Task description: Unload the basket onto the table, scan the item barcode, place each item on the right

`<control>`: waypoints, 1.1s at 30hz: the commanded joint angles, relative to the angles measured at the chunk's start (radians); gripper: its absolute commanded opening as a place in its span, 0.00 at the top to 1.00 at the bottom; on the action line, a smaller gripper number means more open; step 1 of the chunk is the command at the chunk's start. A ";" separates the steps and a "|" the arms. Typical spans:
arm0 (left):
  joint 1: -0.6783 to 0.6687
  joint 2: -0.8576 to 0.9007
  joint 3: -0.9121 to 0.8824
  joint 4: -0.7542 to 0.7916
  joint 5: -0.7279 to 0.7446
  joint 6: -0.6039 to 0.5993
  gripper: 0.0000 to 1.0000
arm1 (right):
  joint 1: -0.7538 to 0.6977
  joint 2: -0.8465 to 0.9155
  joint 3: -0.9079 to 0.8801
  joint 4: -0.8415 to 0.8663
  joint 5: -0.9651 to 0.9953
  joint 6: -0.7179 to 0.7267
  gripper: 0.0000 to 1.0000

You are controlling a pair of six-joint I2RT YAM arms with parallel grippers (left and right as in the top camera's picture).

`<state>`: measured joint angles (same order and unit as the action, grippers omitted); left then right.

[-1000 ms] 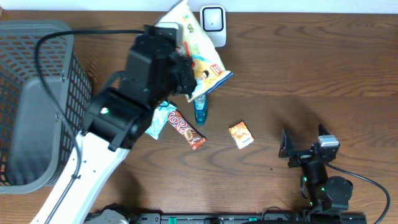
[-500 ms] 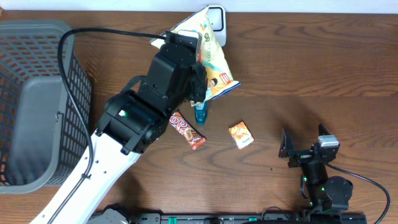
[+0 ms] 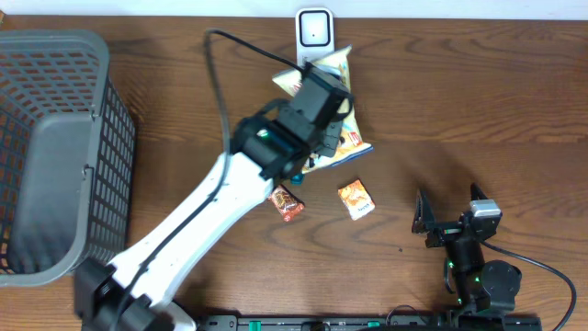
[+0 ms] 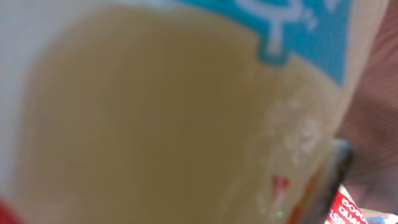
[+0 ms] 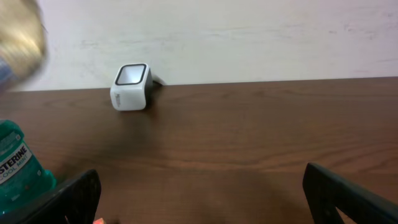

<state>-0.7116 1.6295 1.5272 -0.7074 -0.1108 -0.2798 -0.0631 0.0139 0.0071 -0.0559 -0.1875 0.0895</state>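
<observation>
Moved: bag (image 3: 356, 140) carried right and toward 6 o'clock, now just 6 o'clock of scanner (image 3: 314, 28). Left gripper (image 3: 329, 89) clamped on bag; right gripper (image 3: 448, 211) spread wide, empty. Presenting step judged underway; next, bag to be released onto table.

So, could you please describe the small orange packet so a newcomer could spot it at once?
Start at the big grey basket on the left, then move right across the wooden table past the white arm. The packet lies flat near the middle, between the red candy bar and the right gripper; it alone is small, squarish and orange.
</observation>
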 commanded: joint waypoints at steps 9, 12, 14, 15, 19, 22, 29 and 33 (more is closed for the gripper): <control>-0.003 0.288 0.015 0.021 -0.013 0.017 0.93 | 0.004 -0.001 -0.002 -0.004 -0.006 -0.008 0.01; -0.003 0.336 0.015 0.035 -0.013 0.017 0.92 | 0.005 -0.001 -0.002 -0.004 -0.006 -0.008 0.01; -0.003 0.363 0.015 0.055 -0.013 0.017 0.93 | 0.005 -0.001 -0.002 -0.004 -0.006 -0.008 0.01; -0.003 0.373 0.015 0.064 -0.013 0.017 0.92 | 0.005 -0.001 -0.002 -0.004 -0.006 -0.008 0.01; -0.003 0.394 0.015 0.095 -0.013 0.013 0.93 | 0.005 -0.001 -0.002 -0.004 -0.006 -0.008 0.01; -0.003 0.394 0.015 0.115 -0.009 0.013 0.93 | 0.005 -0.001 -0.002 -0.004 -0.006 -0.008 0.01; -0.006 0.394 0.015 0.117 -0.002 0.013 0.36 | 0.005 -0.001 -0.002 -0.004 -0.006 -0.008 0.01; -0.023 0.372 0.016 0.095 -0.002 0.014 0.13 | 0.005 -0.001 -0.002 -0.004 -0.006 -0.008 0.01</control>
<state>-0.7208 2.0377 1.5314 -0.5987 -0.1108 -0.2676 -0.0631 0.0147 0.0071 -0.0559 -0.1875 0.0898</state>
